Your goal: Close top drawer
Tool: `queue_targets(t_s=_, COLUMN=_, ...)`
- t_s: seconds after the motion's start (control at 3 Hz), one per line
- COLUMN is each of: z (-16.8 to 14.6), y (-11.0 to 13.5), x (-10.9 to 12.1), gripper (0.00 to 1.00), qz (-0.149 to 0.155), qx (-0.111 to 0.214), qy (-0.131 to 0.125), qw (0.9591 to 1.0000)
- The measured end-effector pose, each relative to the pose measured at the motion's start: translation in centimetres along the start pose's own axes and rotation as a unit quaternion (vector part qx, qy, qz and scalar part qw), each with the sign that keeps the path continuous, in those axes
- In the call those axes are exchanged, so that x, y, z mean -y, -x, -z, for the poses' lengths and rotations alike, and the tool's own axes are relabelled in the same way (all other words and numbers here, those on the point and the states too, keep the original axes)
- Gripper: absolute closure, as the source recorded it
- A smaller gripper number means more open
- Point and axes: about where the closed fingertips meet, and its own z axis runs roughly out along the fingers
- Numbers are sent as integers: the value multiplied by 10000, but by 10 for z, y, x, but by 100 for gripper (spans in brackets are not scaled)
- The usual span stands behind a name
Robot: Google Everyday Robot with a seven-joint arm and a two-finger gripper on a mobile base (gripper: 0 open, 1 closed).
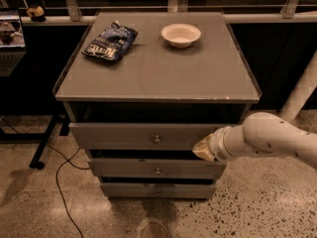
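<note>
The top drawer (133,135) is a wide grey drawer pulled partly out under the cabinet top, with a small round metal knob (156,139) at the centre of its front panel. A dark gap shows above the panel. My gripper (202,149) comes in from the right on a white arm (270,138). Its tip is at the lower right of the drawer front, close to or touching the panel. Two slimmer drawer fronts (156,168) sit below, also standing a little out.
On the grey cabinet top (163,73) lie a blue chip bag (110,40) at back left and a white bowl (181,34) at back centre. A black cable (62,182) runs across the speckled floor at left. A white post (302,90) stands at right.
</note>
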Motion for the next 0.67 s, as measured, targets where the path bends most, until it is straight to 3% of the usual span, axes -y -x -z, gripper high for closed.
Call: queue_targets(t_s=0.67, z=0, y=0, x=0, gripper=11, qz=0, qx=0, qy=0, qw=10000)
